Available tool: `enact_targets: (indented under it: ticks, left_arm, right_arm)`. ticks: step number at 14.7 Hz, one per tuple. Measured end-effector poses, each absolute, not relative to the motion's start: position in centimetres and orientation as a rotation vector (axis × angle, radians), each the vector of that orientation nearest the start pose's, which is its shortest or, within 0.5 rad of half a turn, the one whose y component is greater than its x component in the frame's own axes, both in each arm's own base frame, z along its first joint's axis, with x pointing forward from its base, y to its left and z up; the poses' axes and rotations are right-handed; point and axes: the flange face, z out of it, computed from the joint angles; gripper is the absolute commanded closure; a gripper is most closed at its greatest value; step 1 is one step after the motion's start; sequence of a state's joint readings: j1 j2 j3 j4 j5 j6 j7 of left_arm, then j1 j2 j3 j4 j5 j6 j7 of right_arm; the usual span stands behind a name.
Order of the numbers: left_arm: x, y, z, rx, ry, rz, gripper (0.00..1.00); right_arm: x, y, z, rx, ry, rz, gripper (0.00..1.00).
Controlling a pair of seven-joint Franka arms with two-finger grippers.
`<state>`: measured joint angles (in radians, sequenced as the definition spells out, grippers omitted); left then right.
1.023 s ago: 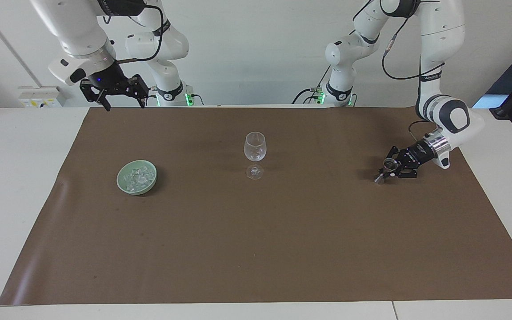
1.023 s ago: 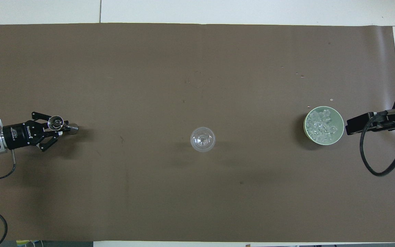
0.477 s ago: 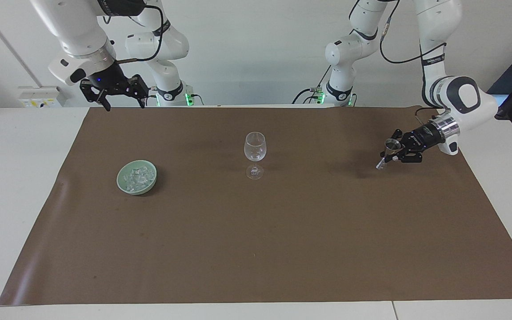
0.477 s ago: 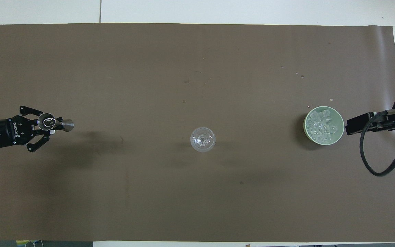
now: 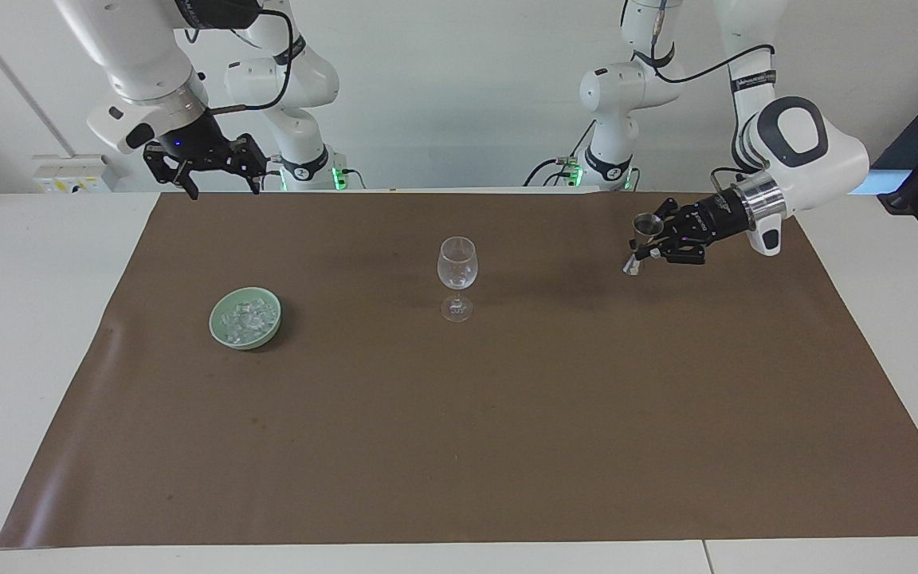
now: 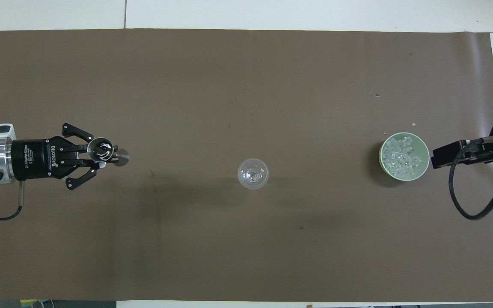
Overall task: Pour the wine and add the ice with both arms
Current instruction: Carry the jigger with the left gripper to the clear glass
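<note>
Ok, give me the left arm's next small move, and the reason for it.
Probably carry the small double-ended metal measuring cup sideways toward the clear stemmed wine glass. The left end effector is shut on the cup above the brown paper mat, well short of the glass, which looks empty. The right end effector waits raised and open.

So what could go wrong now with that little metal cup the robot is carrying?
1. The left pincer holds the small metal cup up over the brown mat, roughly upright. Whatever is in it might spill before reaching the wine glass.
2. The glass is tall on a thin stem; a bump from the arm could knock it over.
3. The right pincer waits high, open, and must come down to the ice in the green bowl; slippery cubes could drop.
</note>
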<state>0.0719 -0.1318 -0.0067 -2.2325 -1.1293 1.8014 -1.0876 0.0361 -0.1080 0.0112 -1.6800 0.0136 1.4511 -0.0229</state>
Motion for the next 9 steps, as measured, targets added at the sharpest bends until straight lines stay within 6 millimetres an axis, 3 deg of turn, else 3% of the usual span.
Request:
enact_targets:
  ticks: [4,9]
  left_arm:
    - [48.7,-12.3,46.7,1.559,1.644,-0.877,1.0]
    - [47.5,-19.9,47.0,1.614,1.701,-0.775,1.0]
  right_arm:
    - [50.6,2.6,62.1,-3.123,-0.111,0.19,0.0]
    - [50.6,2.6,62.0,-3.123,-0.111,0.193,0.0]
